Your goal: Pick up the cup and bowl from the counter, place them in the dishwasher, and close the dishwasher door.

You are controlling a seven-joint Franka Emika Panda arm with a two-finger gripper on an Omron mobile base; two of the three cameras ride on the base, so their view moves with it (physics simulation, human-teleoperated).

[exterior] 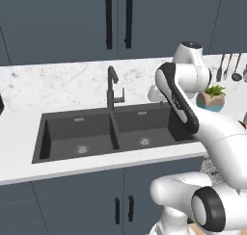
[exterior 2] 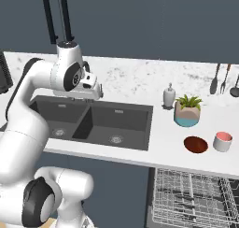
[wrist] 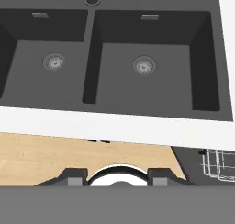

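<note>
1. In the right base view the bowl (exterior 2: 196,144) and the cup (exterior 2: 223,141) sit side by side on the white table (exterior 2: 158,143), right of the sink (exterior 2: 93,122) and above the dishwasher (exterior 2: 196,199) rack.
2. In the left base view the arm likely hides both; the plant pot (exterior: 212,98) shows.
3. In the hand view the gripper (wrist: 117,177) looks down on the 2 basins, fingers (wrist: 77,176) wide apart, holding nothing.

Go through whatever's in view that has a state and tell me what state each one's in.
Dark reddish-brown glossy bowl: upright on the white counter, empty.
Pale pinkish-white cup: upright, right of the bowl, apart from it.
Dishwasher with silver wire rack: open, rack visible.
Dark double sink: both basins empty.
Two-finger gripper: open, holding nothing.
</note>
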